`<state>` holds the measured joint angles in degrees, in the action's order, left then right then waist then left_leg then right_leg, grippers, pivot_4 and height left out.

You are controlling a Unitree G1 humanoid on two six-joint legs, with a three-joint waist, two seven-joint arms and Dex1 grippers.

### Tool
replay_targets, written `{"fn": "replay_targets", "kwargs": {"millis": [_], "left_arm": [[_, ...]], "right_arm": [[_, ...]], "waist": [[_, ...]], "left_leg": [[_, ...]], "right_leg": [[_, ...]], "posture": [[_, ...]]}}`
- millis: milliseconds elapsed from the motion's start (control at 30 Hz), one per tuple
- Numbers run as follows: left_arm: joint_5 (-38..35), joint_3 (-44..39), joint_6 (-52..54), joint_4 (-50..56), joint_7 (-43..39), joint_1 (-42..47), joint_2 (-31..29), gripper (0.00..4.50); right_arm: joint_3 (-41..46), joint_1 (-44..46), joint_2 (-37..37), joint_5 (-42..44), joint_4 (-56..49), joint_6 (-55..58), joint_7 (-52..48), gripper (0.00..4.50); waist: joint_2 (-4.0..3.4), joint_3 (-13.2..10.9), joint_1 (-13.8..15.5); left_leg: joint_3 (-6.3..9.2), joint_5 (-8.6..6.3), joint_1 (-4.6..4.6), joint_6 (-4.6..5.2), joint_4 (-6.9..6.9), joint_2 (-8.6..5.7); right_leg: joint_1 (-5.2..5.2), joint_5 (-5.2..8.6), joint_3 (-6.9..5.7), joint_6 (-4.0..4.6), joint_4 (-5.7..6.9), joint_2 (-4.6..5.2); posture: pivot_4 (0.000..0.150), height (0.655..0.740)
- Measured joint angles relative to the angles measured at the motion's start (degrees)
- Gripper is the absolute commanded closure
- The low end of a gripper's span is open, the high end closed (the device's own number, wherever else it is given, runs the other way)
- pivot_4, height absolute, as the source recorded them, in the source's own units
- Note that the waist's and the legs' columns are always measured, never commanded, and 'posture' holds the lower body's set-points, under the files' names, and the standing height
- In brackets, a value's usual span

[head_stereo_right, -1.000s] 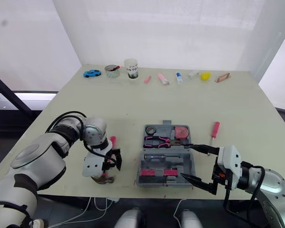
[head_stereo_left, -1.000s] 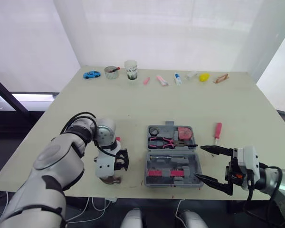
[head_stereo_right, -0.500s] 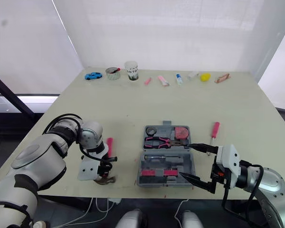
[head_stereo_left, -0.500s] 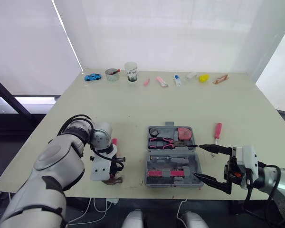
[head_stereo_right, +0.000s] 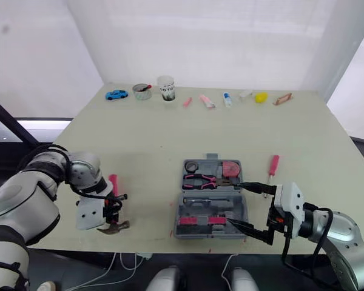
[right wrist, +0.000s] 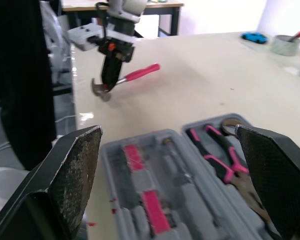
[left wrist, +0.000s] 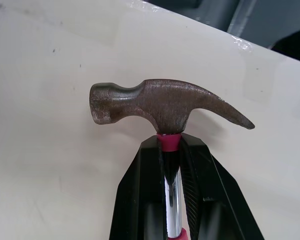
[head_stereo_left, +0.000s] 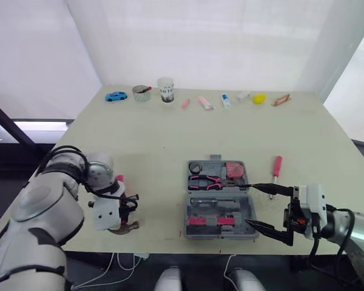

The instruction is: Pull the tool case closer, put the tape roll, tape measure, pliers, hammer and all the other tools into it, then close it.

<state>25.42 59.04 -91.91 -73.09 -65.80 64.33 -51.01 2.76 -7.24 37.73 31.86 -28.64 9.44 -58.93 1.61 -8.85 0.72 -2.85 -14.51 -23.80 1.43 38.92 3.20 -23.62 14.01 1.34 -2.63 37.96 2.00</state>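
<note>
The grey tool case (head_stereo_left: 187, 212) lies open near the table's front edge. It holds the pink pliers (head_stereo_left: 205, 180), a tape roll (head_stereo_left: 196, 167) and a pink tape measure (head_stereo_left: 235, 169). My left gripper (head_stereo_left: 122, 209) is left of the case and shut on the hammer (left wrist: 160, 102) just below its steel head. The pink handle (head_stereo_left: 119, 179) points away from me. My right gripper (head_stereo_left: 250, 205) stands open at the case's right side with nothing between its fingers. A pink-handled screwdriver (head_stereo_left: 277, 165) lies on the table right of the case.
Along the far edge stand a blue toy car (head_stereo_left: 115, 96), a small bowl (head_stereo_left: 141, 93), a cup (head_stereo_left: 165, 89), several tubes and a yellow object (head_stereo_left: 259, 97). The table's front edge (head_stereo_left: 151, 250) runs close below the hammer head and the case.
My left gripper has gone from open over the hammer to shut on it, and has moved left along the table with it. The right gripper and the case have stayed in place.
</note>
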Motion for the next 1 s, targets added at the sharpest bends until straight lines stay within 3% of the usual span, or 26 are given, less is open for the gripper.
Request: {"fn": "replay_targets", "kwargs": {"millis": [167,233,300,400,500,600,767,833,933,1000], "left_arm": [[-14.11,-0.1,7.07,10.13,-5.47,-5.15,-7.86,4.38],[-26.74,-2.16,19.11,23.62,-11.99,-11.79,-12.9,4.38],[-28.89,-2.93,21.75,26.38,-13.33,-12.83,-13.94,4.38],[-38.6,-11.21,39.03,42.11,-15.33,-22.26,-22.29,4.38],[-43.28,-17.61,49.87,50.18,-14.48,-27.4,-25.22,4.38],[-46.65,-25.55,66.64,61.46,-7.29,-36.81,-28.21,4.38],[-49.81,-34.05,84.84,72.15,2.2,-46.35,-31.22,4.38],[-54.69,-39.33,96.66,77.71,6.33,-50.39,-31.76,4.38],[-67.96,-47.81,115.63,84.66,15.39,-52.61,-26.93,4.38],[-71.35,-50.12,123.48,87.49,20.37,-51.9,-23.9,4.38]], "right_arm": [[-0.51,1.31,0.08,0.21,1.01,-0.06,-1.85,0.0],[-0.89,2.64,0.03,0.25,2.44,-0.05,-2.59,0.0],[-1.12,3.29,0.02,0.25,2.74,-0.05,-2.79,0.0],[-2.34,5.92,-0.33,0.67,3.64,-0.02,-4.42,0.0],[-2.89,6.52,-0.49,0.77,4.66,0.03,-4.91,0.0],[-3.53,7.3,-0.75,0.8,5.23,0.03,-5.82,0.0],[-4.18,7.95,-1.31,0.6,6.74,-0.06,-6.03,0.0],[-4.49,8.14,-1.62,0.27,7.09,-0.14,-6.21,0.0],[-5.02,8.57,-2.15,-0.21,7.24,-0.51,-6.38,0.0],[-5.08,8.83,-2.31,-0.39,7.3,-0.83,-6.37,0.0]], "waist": [[0.06,-0.04,-0.01],[0.07,-0.08,-0.01],[0.07,-0.08,0.18],[0.07,-0.13,-0.4],[0.02,-0.15,0.09],[0.0,-0.18,0.08],[-0.01,-0.19,0.02],[-0.07,-0.24,0.09],[-0.13,-0.28,0.29],[-0.14,-0.29,0.19]], "left_leg": [[-0.03,0.0,0.02,0.0,0.04,0.06],[-0.01,0.0,0.01,0.0,0.06,0.1],[0.05,0.01,0.01,-0.01,0.11,0.08],[0.02,0.0,0.03,0.0,0.14,0.13],[0.02,0.01,0.05,-0.01,0.18,0.12],[0.0,0.01,0.05,-0.01,0.23,0.12],[0.0,0.01,0.06,-0.01,0.23,0.13],[0.01,0.01,0.06,-0.01,0.23,0.13],[0.04,0.01,0.06,-0.01,0.25,0.12],[0.01,0.01,0.08,-0.01,0.25,0.1]], "right_leg": [[0.01,0.0,0.0,0.01,0.03,0.03],[0.01,0.0,-0.05,0.02,0.07,0.03],[0.03,0.01,-0.12,0.02,0.09,0.02],[0.03,0.07,-0.08,0.13,0.12,0.0],[0.06,0.1,-0.1,0.14,0.14,0.0],[0.07,0.12,-0.08,0.13,0.14,0.02],[0.06,0.12,-0.09,0.11,0.15,0.0],[0.05,0.24,-0.1,-0.04,0.17,0.0],[0.06,0.24,-0.12,-0.05,0.18,0.03],[0.09,0.23,-0.08,-0.07,0.15,0.03]], "posture": [[0.15,0.74],[0.15,0.74],[0.15,0.74],[0.15,0.74],[0.15,0.74],[0.15,0.74],[0.15,0.74],[0.15,0.74],[0.15,0.74],[0.15,0.74]]}}
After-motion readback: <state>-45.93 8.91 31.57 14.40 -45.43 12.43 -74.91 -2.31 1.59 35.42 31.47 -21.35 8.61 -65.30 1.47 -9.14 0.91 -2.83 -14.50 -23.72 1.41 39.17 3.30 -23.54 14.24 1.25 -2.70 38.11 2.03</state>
